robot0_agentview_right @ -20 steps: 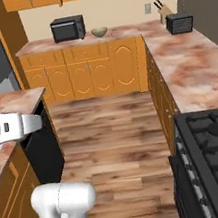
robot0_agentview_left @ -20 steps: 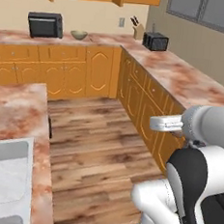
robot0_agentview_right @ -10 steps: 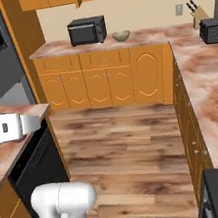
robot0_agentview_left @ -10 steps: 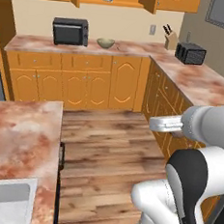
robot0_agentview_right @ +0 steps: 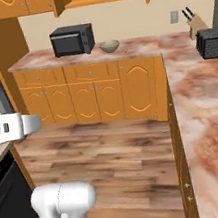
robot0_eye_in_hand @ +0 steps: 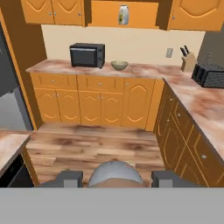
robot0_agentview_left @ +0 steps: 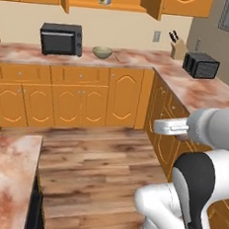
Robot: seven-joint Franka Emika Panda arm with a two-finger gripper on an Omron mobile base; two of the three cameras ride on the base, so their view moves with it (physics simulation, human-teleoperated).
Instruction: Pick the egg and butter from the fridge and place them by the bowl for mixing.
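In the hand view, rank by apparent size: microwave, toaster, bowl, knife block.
1. microwave
2. toaster, cut off by the frame edge, so its rank is unsure
3. bowl and knife block look alike; not ranked

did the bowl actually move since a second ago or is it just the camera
No. The bowl still sits on the counter just right of the microwave, as before. The whole kitchen shifted in view together, so the base turned.

Orange cabinets (robot0_agentview_left: 83,101) under pinkish marble counters (robot0_agentview_right: 200,95), wood-plank floor (robot0_eye_in_hand: 96,146), cream wall (robot0_agentview_left: 129,31), perhaps a window upper right.
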